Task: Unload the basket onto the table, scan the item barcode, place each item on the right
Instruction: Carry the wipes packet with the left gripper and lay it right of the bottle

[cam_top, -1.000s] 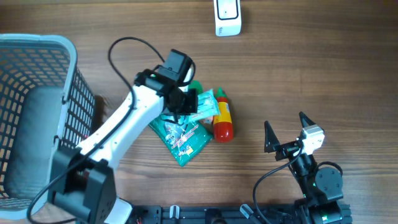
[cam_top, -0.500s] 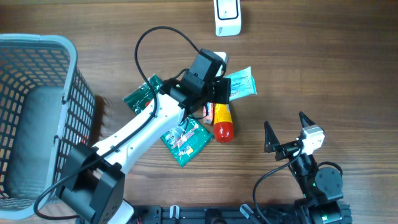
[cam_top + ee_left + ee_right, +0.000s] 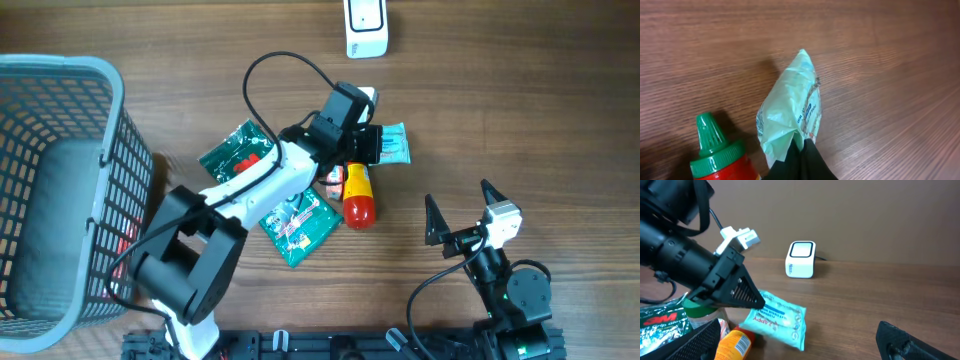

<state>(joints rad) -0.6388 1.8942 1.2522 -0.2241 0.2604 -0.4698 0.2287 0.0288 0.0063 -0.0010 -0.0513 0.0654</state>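
At the far left of the overhead frame you have the grey basket [image 3: 60, 62], standing on the wooden worktop [image 3: 520, 100]. To its right, near the middle, a dark green packet [image 3: 237, 150] lies flat. Below it lies a patterned green packet [image 3: 298, 225], partly under the left arm.

Just right of those, a sauce bottle [image 3: 357, 190] lies on its side, with a yellow label and a red body. The left wrist view shows its green cap at the lower left.

Your left gripper [image 3: 376, 145] sits above the bottle in the centre of the frame. Its fingers are pressed together, pinching one end of the pale teal packet [image 3: 393, 143]. The packet sticks out to the right of the fingertips, low over the worktop. You cannot tell whether its free end touches the wood. In the left wrist view it hangs crumpled from the fingertips, beside the bottle cap.

The white scanner [image 3: 366, 25] stands at the upper centre edge, well apart from the held packet.

At the lower right, your right gripper [image 3: 462, 208] is spread wide with nothing between its fingers.
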